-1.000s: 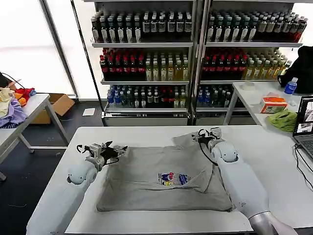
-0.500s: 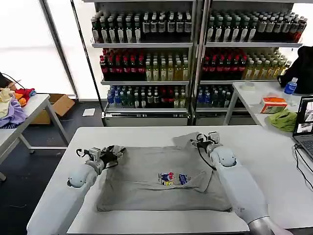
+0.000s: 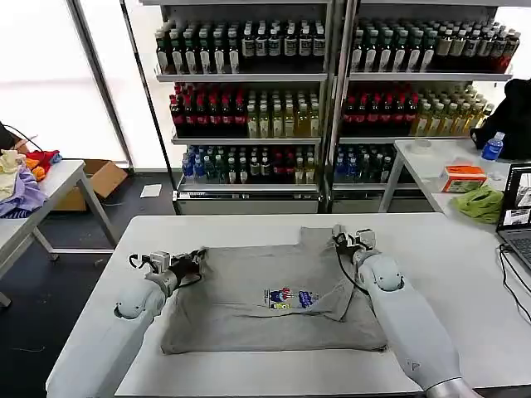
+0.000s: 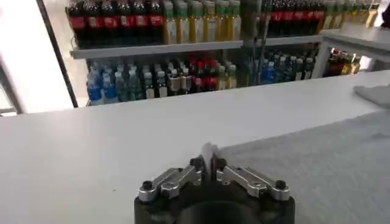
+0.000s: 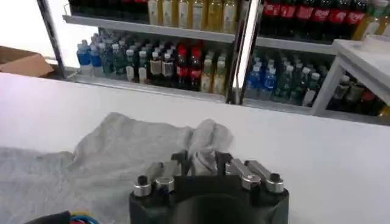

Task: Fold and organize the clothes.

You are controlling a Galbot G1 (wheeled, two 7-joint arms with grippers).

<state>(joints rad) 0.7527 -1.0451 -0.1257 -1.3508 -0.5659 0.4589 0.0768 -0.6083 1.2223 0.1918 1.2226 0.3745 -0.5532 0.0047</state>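
Since a second ago both grippers have come down and closed on the cloth, and the shirt's far edge still lies uneven. A smooth white table carries the shirt, a soft light grey cotton piece spread as a rough rectangle at its middle, with one sleeve bunched in loose folds at the far right corner. A small multicoloured print sits near the shirt's centre. The left gripper is pinched closed on the shirt's far left corner, a thin cloth edge between its metal fingers. The right gripper clamps the crumpled sleeve.
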